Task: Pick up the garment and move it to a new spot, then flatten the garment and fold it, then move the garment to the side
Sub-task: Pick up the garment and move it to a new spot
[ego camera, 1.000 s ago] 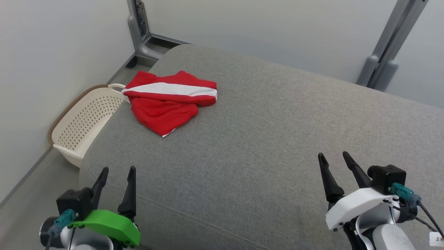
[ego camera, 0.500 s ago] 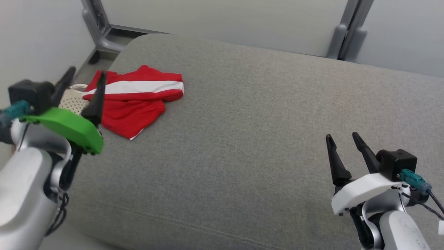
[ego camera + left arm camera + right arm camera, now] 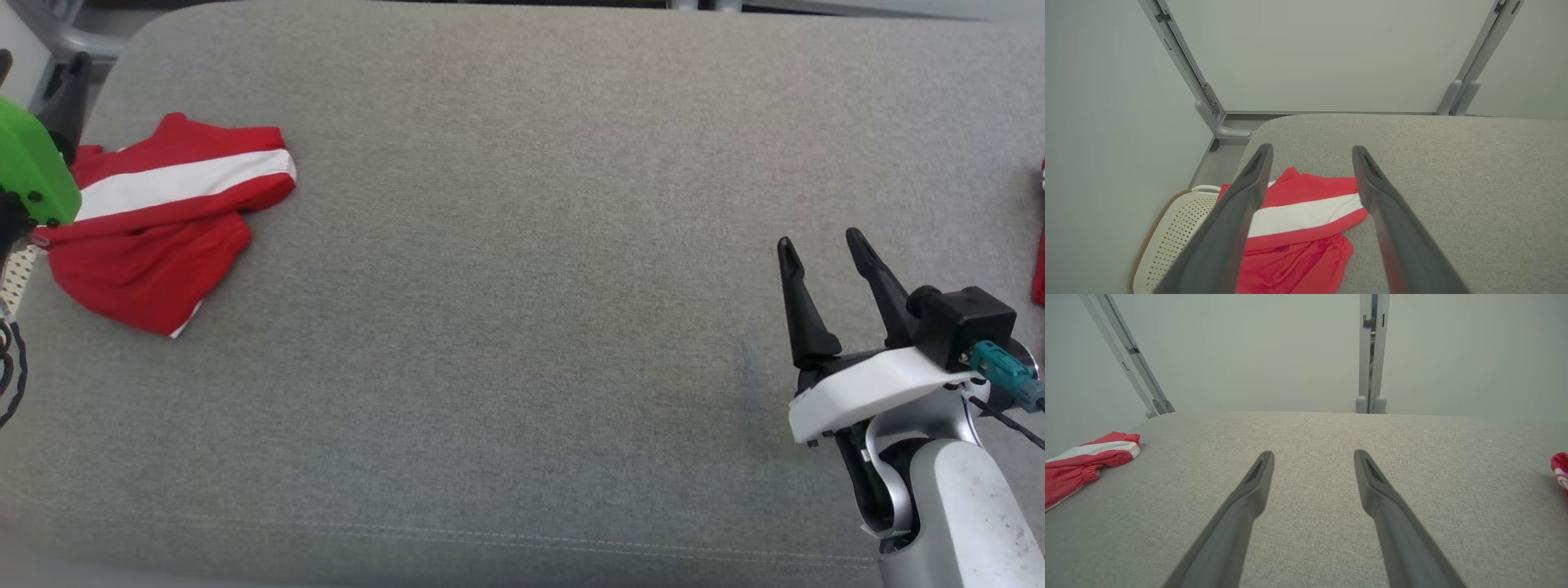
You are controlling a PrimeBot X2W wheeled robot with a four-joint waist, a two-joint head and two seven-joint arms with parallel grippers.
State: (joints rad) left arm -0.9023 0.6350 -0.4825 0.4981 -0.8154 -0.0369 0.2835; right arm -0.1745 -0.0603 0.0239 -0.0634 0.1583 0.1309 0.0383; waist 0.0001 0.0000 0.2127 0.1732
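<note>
The garment [image 3: 163, 220] is red with a broad white stripe and lies bunched at the far left of the grey cushion [image 3: 522, 286]. My left gripper [image 3: 41, 57], on its green wrist, hangs over the garment's left edge. In the left wrist view the left gripper [image 3: 1311, 149] is open and holds nothing, and the garment [image 3: 1306, 212] lies below, between its fingers. My right gripper [image 3: 819, 238] is open and holds nothing above the cushion's right part, far from the garment. In the right wrist view the right gripper [image 3: 1313, 453] points across bare cushion, with the garment [image 3: 1090, 457] at the left.
A cream perforated basket [image 3: 1167, 241] stands on the floor beside the cushion's left end, just under the garment's edge. Another red piece of cloth [image 3: 1040, 278] peeks in at the cushion's right edge. Grey frame posts [image 3: 1208, 102] rise behind the cushion against pale walls.
My left arm has risen from the lower left and reached over the garment, fingers still open. The head camera has swung down and right, shifting the whole picture. The right gripper has moved a little way, staying level.
</note>
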